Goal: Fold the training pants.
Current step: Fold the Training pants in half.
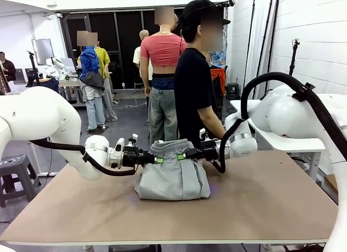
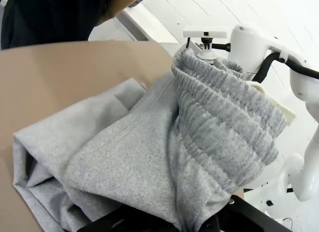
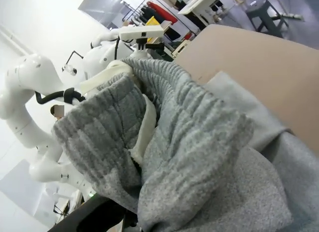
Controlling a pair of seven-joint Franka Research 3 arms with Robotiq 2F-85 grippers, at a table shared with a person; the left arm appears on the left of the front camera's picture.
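Between the left pincer [image 1: 154, 159] and the right pincer [image 1: 182, 155], the training pants [image 1: 172, 177] hang by their gathered waistband, each pincer clenched on one end of the band and holding it just above the table [image 1: 260, 208]. Below the pincers the grey cloth drops to the table and lies there doubled up in a loose bundle, so at least one fold looks made, though an untidy one. Bringing the raised waistband down over the bundle and squaring it seem to be what is left. Both wrist views are crowded by ribbed waistband, which covers the fingertips of each pincer. How the legs lie inside the bundle is hidden. A person [image 1: 194, 84] stands past the pincers at the table's far edge, hands hard to make out.
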